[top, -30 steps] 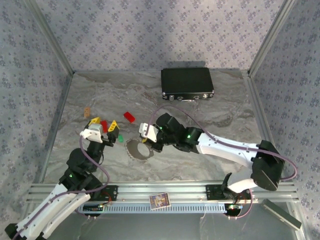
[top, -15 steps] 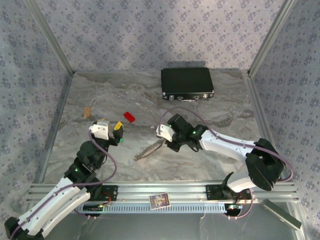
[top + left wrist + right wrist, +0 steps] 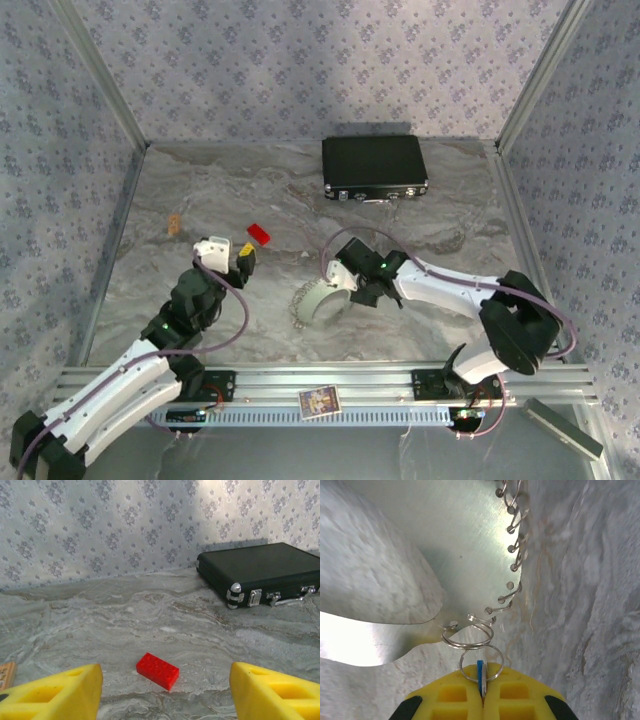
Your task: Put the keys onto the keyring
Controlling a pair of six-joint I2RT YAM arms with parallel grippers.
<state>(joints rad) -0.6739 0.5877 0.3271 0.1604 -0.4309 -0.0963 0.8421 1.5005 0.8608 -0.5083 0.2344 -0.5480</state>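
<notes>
My right gripper (image 3: 482,682) is shut on a tiny blue key (image 3: 479,672) that sticks up between its yellow fingers. A small wire ring (image 3: 481,666) on the key links through a second ring (image 3: 467,635) to the keyring (image 3: 460,545), a wide shiny silvery band with wire loops along its edge. From above, the keyring (image 3: 318,305) stands tilted on the table just left of the right gripper (image 3: 341,288). My left gripper (image 3: 162,700) is open with nothing between its yellow fingers (image 3: 50,695). It hovers at the left (image 3: 238,253), apart from the keyring.
A red block (image 3: 157,670) lies on the marble table just beyond the left gripper, and shows in the top view as the red block (image 3: 258,234). A black case (image 3: 375,167) sits at the back. A small tan piece (image 3: 174,224) lies at far left. Patterned walls enclose the table.
The right gripper pulled back to the right, lowering the hanging keyring to the table. The left arm reached forward and to the right, its jaws unchanged.
</notes>
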